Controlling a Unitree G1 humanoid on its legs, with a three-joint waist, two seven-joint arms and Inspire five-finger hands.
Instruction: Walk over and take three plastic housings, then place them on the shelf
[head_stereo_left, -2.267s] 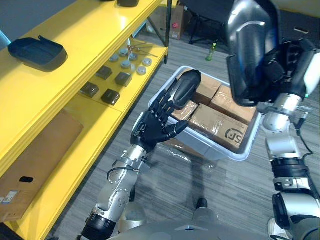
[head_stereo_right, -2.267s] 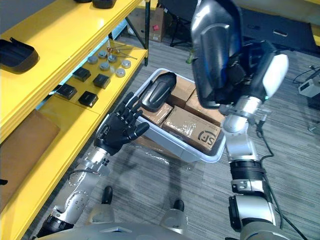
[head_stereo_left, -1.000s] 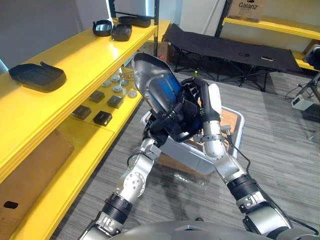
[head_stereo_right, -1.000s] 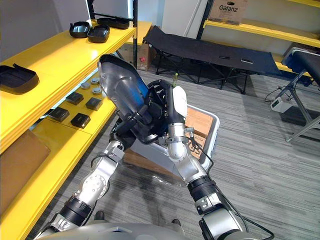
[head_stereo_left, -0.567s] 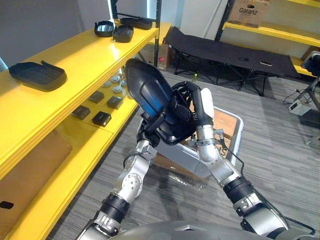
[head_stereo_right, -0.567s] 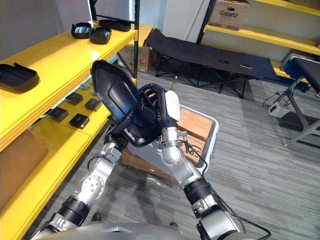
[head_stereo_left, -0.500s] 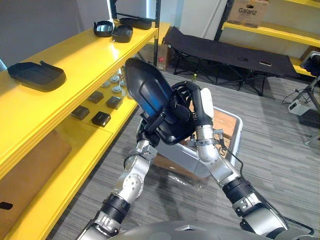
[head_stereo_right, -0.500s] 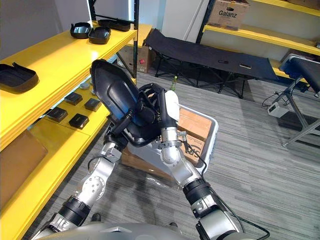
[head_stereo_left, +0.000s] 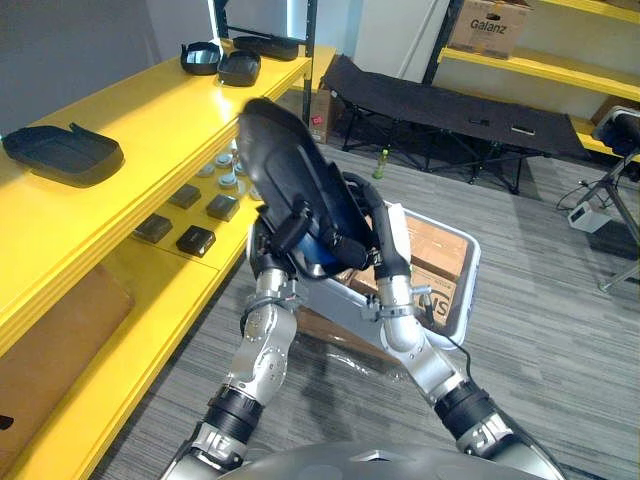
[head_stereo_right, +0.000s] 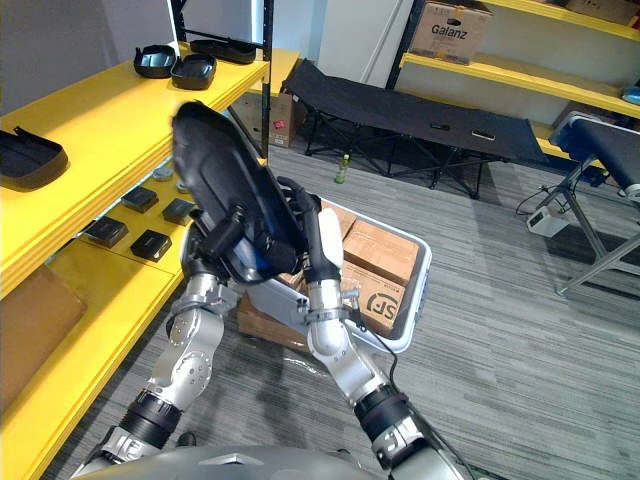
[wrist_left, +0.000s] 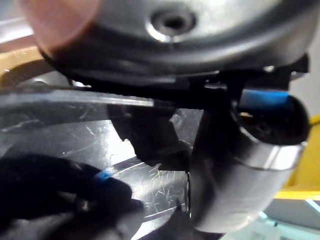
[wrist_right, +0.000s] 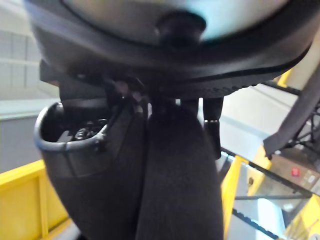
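left eye view has me holding one big dark housing (head_stereo_left: 290, 180) up between both hands, tilted, its upper end leaning toward the yellow shelf (head_stereo_left: 150, 110) on my left. my left hand (head_stereo_right: 218, 245) is clamped on the lower part of it, thumb laid across the outer face. my right hand (head_stereo_left: 390, 245), the one with the white thumb cover, is closed round the opposite edge from behind. only the left wrist view looks straight onto the housing's dark, glossy surface from very close. it hangs above a white bin (head_stereo_right: 425, 270) on the floor, and the bin holds cardboard boxes (head_stereo_right: 375, 250). on the shelf top a lone housing (head_stereo_left: 62, 155) lies at the near end, and three housings (head_stereo_left: 218, 65) sit together at the far end, well apart from it. small dark parts (head_stereo_left: 195, 205) lie on the level below.
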